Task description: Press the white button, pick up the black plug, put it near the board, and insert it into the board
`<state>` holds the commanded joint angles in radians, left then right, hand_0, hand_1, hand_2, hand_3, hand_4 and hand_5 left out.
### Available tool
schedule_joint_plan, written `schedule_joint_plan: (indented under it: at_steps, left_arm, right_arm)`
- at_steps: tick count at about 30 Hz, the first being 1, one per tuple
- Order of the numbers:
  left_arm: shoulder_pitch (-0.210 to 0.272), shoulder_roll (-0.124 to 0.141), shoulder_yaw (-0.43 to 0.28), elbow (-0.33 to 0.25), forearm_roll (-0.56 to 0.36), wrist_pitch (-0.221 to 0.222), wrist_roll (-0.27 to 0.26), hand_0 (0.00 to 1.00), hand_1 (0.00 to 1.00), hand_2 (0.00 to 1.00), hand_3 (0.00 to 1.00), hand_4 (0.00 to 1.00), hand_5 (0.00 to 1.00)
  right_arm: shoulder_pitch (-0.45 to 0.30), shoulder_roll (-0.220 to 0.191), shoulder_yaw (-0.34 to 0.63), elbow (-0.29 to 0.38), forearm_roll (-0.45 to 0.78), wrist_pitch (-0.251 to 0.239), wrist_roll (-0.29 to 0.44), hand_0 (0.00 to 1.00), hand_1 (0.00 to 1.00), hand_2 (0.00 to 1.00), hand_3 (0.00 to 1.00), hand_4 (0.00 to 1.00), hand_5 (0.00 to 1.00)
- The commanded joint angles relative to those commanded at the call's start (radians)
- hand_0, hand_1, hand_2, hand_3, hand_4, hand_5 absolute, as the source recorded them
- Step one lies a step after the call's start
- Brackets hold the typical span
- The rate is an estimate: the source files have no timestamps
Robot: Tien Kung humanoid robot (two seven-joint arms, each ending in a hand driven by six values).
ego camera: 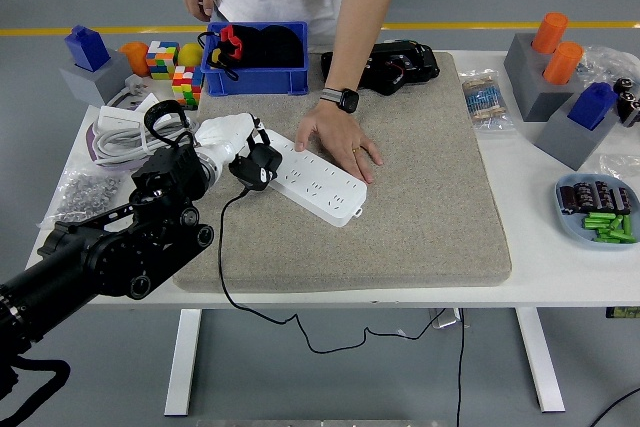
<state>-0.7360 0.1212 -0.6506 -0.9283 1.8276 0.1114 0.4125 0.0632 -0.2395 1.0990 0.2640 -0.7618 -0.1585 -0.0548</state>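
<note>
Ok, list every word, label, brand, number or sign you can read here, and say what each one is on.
No text can be read in the head view.
White power strip: socket holes only, any marking too small to read.
Packet at the mat's right edge: printed pattern, blurred.
Person's watch: face too small to read.
Black plug in the left hand: no visible lettering.

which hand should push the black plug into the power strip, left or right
Left. The left hand already grips the black plug right at the near end of the white power strip, which a person's hand steadies. The right arm is not in view.
</note>
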Motion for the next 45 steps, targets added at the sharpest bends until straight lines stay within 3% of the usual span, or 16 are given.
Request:
schedule_joint_plan:
  at_steps: [4,5,10,11,16,17,28,29,34,35,40,41,45]
  left_arm:
    - [0.007,0.003,-0.004,-0.014,-0.018,0.005,-0.013,0.164,0.369,0.438,0.648,0.824,0.061]
    - [0.007,0.003,-0.005,-0.017,-0.021,0.008,-0.017,0.744,0.847,0.820,0.874,0.931,0.431]
    - [0.008,0.004,-0.014,-0.027,-0.040,0.034,-0.048,0.744,0.847,0.820,0.874,0.931,0.431]
    - [0.007,0.004,-0.015,-0.028,-0.042,0.039,-0.052,0.877,0.952,0.961,0.977,0.966,0.610]
    - [0.007,0.004,-0.018,-0.028,-0.051,0.040,-0.054,0.877,0.952,0.961,0.977,0.966,0.610]
    - [0.006,0.004,-0.018,-0.028,-0.054,0.037,-0.050,0.910,0.986,0.991,0.998,0.973,0.674]
    - [0.011,0.009,-0.021,-0.038,-0.044,0.025,-0.046,0.908,0.980,0.990,0.998,0.975,0.681]
    - [0.012,0.011,-0.019,-0.036,-0.043,0.024,-0.047,0.906,0.977,0.987,0.998,0.968,0.637]
    - [0.019,0.023,-0.001,-0.028,-0.037,0.025,-0.056,0.906,0.977,0.987,0.998,0.968,0.637]
    - [0.019,0.027,0.003,-0.025,-0.035,0.026,-0.058,0.905,0.974,0.984,0.994,0.939,0.467]
    - [0.016,0.044,0.020,-0.016,-0.033,0.025,-0.064,0.905,0.974,0.984,0.994,0.939,0.467]
    - [0.016,0.047,0.021,-0.014,-0.031,0.025,-0.065,0.902,0.970,0.981,0.989,0.922,0.371]
    - [0.015,0.051,0.025,-0.005,-0.024,0.028,-0.073,0.902,0.970,0.981,0.989,0.922,0.371]
  right_arm:
    - [-0.001,0.001,0.001,0.000,0.000,0.000,0.000,0.613,0.557,0.591,0.536,0.640,0.316]
    - [-0.001,0.001,0.001,0.000,0.000,0.000,0.000,0.613,0.557,0.591,0.535,0.640,0.314]
    - [0.000,0.000,0.001,0.001,-0.001,0.000,0.000,0.613,0.557,0.591,0.535,0.640,0.314]
    - [0.000,0.000,0.002,0.001,-0.001,0.000,0.001,0.613,0.556,0.591,0.535,0.640,0.314]
    - [0.000,0.002,0.005,0.001,-0.001,0.000,0.000,0.613,0.556,0.591,0.535,0.640,0.314]
    - [0.000,0.002,0.005,0.001,-0.001,0.000,0.000,0.613,0.557,0.592,0.535,0.640,0.314]
    - [-0.001,0.002,0.005,0.000,-0.001,0.000,0.001,0.613,0.557,0.591,0.535,0.640,0.314]
    - [-0.001,0.003,0.005,0.000,-0.001,0.000,0.001,0.613,0.556,0.592,0.535,0.640,0.314]
    - [-0.001,0.003,0.005,0.000,-0.002,0.000,0.001,0.613,0.556,0.592,0.535,0.640,0.314]
    - [-0.001,0.003,0.006,0.001,-0.002,0.000,0.001,0.613,0.557,0.592,0.535,0.640,0.313]
    - [-0.001,0.002,0.007,0.000,-0.002,-0.001,0.001,0.613,0.557,0.592,0.535,0.640,0.313]
    - [-0.001,0.002,0.008,0.000,-0.001,-0.001,0.001,0.613,0.557,0.593,0.534,0.638,0.314]
    - [0.000,0.002,0.007,0.000,-0.001,-0.001,0.002,0.613,0.557,0.593,0.534,0.638,0.314]
